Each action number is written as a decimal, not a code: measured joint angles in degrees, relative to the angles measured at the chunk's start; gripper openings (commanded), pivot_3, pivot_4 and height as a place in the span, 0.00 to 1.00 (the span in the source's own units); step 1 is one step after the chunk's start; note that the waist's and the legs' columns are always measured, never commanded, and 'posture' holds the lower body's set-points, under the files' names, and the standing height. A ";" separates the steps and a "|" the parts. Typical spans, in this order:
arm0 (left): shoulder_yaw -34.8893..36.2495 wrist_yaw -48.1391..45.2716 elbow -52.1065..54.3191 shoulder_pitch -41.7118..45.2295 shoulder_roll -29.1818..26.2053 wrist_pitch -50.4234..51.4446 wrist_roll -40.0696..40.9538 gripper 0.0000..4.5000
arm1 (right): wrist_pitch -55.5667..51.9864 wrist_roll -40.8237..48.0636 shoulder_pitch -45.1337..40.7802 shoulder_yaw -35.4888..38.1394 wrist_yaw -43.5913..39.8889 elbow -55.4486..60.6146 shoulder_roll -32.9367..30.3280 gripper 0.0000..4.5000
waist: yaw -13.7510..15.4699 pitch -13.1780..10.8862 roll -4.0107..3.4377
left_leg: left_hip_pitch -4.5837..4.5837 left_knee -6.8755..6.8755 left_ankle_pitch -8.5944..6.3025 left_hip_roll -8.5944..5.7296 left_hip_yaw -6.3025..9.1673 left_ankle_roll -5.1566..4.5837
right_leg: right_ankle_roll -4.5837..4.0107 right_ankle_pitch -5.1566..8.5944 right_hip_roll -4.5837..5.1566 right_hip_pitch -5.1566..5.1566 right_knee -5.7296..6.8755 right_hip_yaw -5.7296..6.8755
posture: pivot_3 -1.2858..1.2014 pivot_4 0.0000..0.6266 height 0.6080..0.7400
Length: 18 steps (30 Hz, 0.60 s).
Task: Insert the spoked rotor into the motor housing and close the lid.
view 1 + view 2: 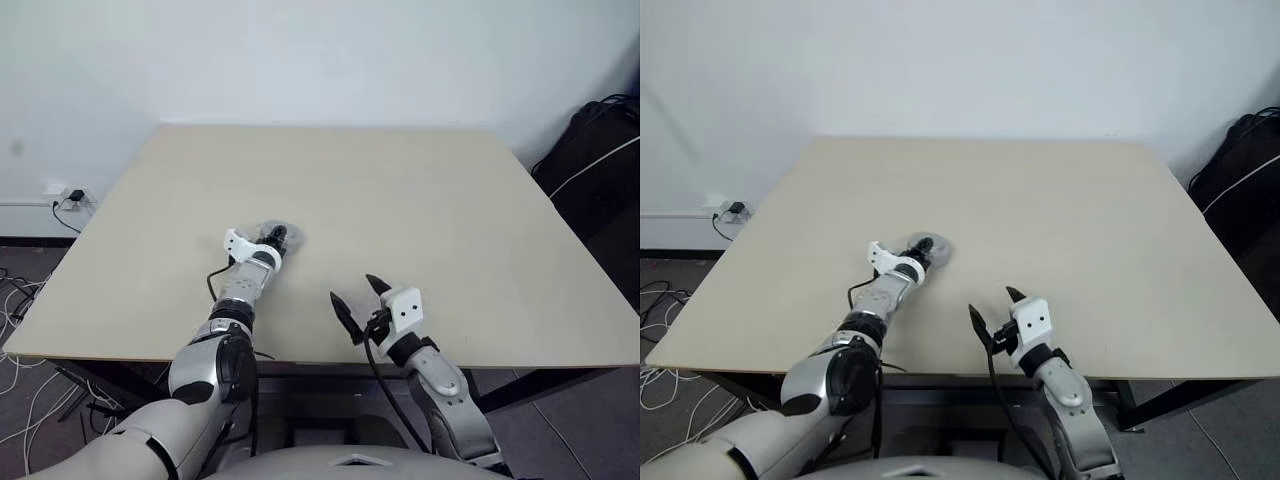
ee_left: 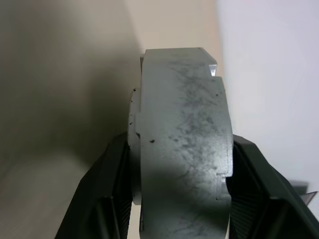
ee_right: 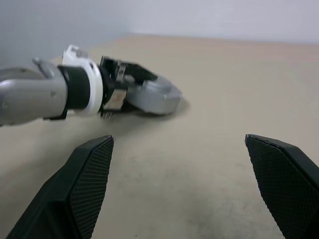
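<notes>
My left gripper point(image 1: 279, 238) reaches out over the pale beige rectangular table point(image 1: 430, 210), and between its two black fingers point(image 2: 107, 199) sits a round silver-grey metal puck point(image 2: 182, 149), thick and scuffed with dark speckles along its side. From my left wrist, the fingers stand on either side of the puck's rim, close to it, and I am opening them to release it. From my head, the puck lies low at the table surface, roughly at the table's middle toward nine o'clock, and from my right wrist its underside appears to rest on or just above the tabletop. I cannot tell from these views whether it is the housing alone, the lid, or both stacked; a stepped edge runs around its side, and neither copper windings nor spokes are visible to me.

My right gripper point(image 1: 358, 297) hangs near the table's front edge, at about six o'clock, well apart from the puck and to its four o'clock. Its two black fingers point(image 3: 87, 174) are spread wide with nothing between them but bare tabletop.

Off the table, a white wall socket with a plug point(image 1: 72, 196) sits at nine o'clock, loose white cables point(image 1: 20, 300) trail on the dark floor below it, and a black bag point(image 1: 595, 150) leans at the wall near two o'clock.
</notes>
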<state>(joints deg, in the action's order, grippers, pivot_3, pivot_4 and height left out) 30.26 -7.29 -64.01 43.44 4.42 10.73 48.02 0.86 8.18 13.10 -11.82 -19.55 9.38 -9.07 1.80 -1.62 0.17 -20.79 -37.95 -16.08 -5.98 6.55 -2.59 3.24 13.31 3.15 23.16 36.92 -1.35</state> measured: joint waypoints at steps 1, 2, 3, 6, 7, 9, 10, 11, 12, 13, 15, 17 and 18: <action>0.19 0.32 -0.14 -0.01 -0.01 0.13 -0.46 0.76 | -0.06 -0.03 -0.04 0.11 0.00 0.00 0.09 1.00 | -0.06 0.00 0.00 | 0.00 0.00 0.00 0.00 0.00 0.00 | 0.00 0.00 0.01 0.00 0.01 -0.01 | 0.52 0.00 1.00; 0.27 0.55 -0.05 0.05 0.00 0.32 -0.77 0.84 | -0.26 -0.02 -0.04 0.14 -0.02 -0.02 0.21 1.00 | -0.07 0.01 0.00 | 0.01 -0.01 0.00 0.00 0.00 0.00 | -0.01 0.00 0.02 -0.01 0.02 -0.01 | 0.52 0.00 1.00; 0.37 0.96 0.20 0.22 0.00 0.63 -0.96 0.91 | -0.50 0.05 -0.07 0.14 -0.09 -0.03 0.28 1.00 | -0.08 0.08 -0.01 | 0.05 -0.02 0.00 0.01 0.00 0.00 | -0.01 -0.01 0.05 -0.05 0.03 -0.01 | 0.52 0.00 1.00; -0.14 2.63 3.73 -0.81 0.01 3.43 -2.64 0.99 | -1.81 0.20 -0.19 0.10 -0.37 -0.09 0.51 1.00 | -0.38 0.23 -0.07 | 0.23 -0.02 0.00 0.02 0.00 0.01 | 0.00 -0.01 0.05 -0.25 0.01 -0.03 | 0.52 0.00 1.00; -0.86 3.14 6.05 -2.28 0.12 4.86 -3.15 0.99 | -2.14 0.20 -0.21 0.08 -0.48 -0.11 0.57 1.00 | -0.61 0.32 -0.13 | 0.28 -0.02 -0.01 0.03 0.00 0.00 | 0.00 -0.01 0.05 -0.30 0.01 -0.06 | 0.52 0.00 1.00; -1.91 3.81 12.26 -6.16 0.92 7.99 -3.83 0.99 | -2.66 0.20 -0.19 0.10 -0.51 -0.19 0.76 1.00 | -1.00 0.50 -0.19 | 0.35 0.00 -0.02 0.04 -0.01 -0.02 | 0.00 -0.01 0.09 -0.35 0.02 -0.07 | 0.52 0.00 1.00; -2.92 4.86 16.95 -9.11 1.35 10.57 -4.12 0.99 | -2.84 0.23 -0.20 0.07 -0.55 -0.26 0.87 1.00 | -1.12 0.68 -0.22 | 0.37 0.03 -0.02 0.05 -0.01 -0.02 | 0.00 -0.01 0.10 -0.35 0.01 -0.09 | 0.52 0.00 1.00; -4.15 5.80 22.44 -12.76 1.91 13.39 -4.14 0.99 | -3.06 0.36 -0.15 0.14 -0.56 -0.28 1.00 1.00 | -1.26 0.87 -0.30 | 0.45 0.05 -0.06 0.06 -0.03 -0.05 | 0.00 -0.01 0.10 -0.40 0.02 -0.14 | 0.52 0.00 1.00; -4.77 6.40 26.03 -15.10 2.22 15.24 -4.11 0.99 | -3.54 0.55 -0.12 0.19 -0.59 -0.29 1.05 1.00 | -1.29 0.99 -0.36 | 0.57 0.08 -0.11 0.07 -0.03 -0.08 | -0.01 0.00 0.12 -0.52 0.01 -0.20 | 0.52 0.00 1.00; -5.98 7.69 31.21 -18.46 2.37 18.45 -4.07 0.99 | -4.37 1.11 -0.10 0.17 -0.80 -0.32 1.06 1.00 | -1.37 1.14 -0.39 | 0.76 0.15 -0.23 0.08 -0.04 -0.14 | -0.04 0.03 0.11 -0.68 0.00 -0.27 | 0.52 0.00 1.00; -7.46 9.25 38.24 -23.04 2.66 23.34 -3.83 0.99 | -5.68 1.80 -0.07 0.11 -1.47 -0.35 1.01 1.00 | -1.41 1.34 -0.42 | 1.12 0.19 -0.59 0.12 -0.07 -0.07 | -0.09 0.16 0.08 -1.00 0.01 -0.27 | 0.52 0.00 1.00; -9.09 10.47 45.47 -27.83 1.89 27.98 -3.67 0.99 | -7.37 2.78 0.04 0.14 -1.93 -0.34 1.04 1.00 | -1.80 1.40 -0.48 | 1.41 0.20 -0.68 0.22 -0.07 -0.03 | 0.20 0.56 0.03 -1.32 -0.03 -0.24 | 0.52 0.00 1.00; -10.11 10.78 48.28 -29.75 1.20 29.63 -3.58 0.99 | -8.20 3.56 0.07 0.19 -2.26 -0.36 1.09 1.00 | -1.97 1.43 -0.48 | 1.54 0.21 -0.72 0.26 -0.08 -0.01 | 0.19 0.67 0.01 -1.44 -0.01 -0.25 | 0.52 0.00 1.00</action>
<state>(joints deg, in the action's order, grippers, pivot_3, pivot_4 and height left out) 20.14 3.49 -15.72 13.70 5.61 40.36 44.44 -7.33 11.74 13.17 -11.63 -21.81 9.02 -7.98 -0.17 -0.19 -0.31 -19.26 -37.74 -16.80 -5.72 6.46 -2.60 3.43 13.97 3.16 21.72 36.91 -1.60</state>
